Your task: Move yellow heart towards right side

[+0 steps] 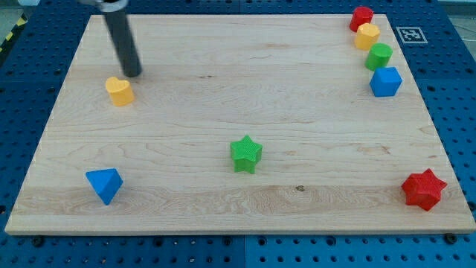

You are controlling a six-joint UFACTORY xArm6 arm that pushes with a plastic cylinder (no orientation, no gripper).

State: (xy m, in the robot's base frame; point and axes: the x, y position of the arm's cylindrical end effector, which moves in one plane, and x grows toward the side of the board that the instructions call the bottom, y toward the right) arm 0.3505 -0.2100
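The yellow heart [119,91] lies on the wooden board [245,119] near its upper left. My tip [133,74] stands just above and to the right of the heart, very close to it; I cannot tell whether they touch. The dark rod rises from the tip towards the view's top left.
A green star [245,154] lies at centre bottom, a blue triangular block [104,184] at lower left, a red star [424,189] at lower right. At upper right stand a red block [362,17], a yellow block [367,36], a green block [378,56] and a blue block [385,82].
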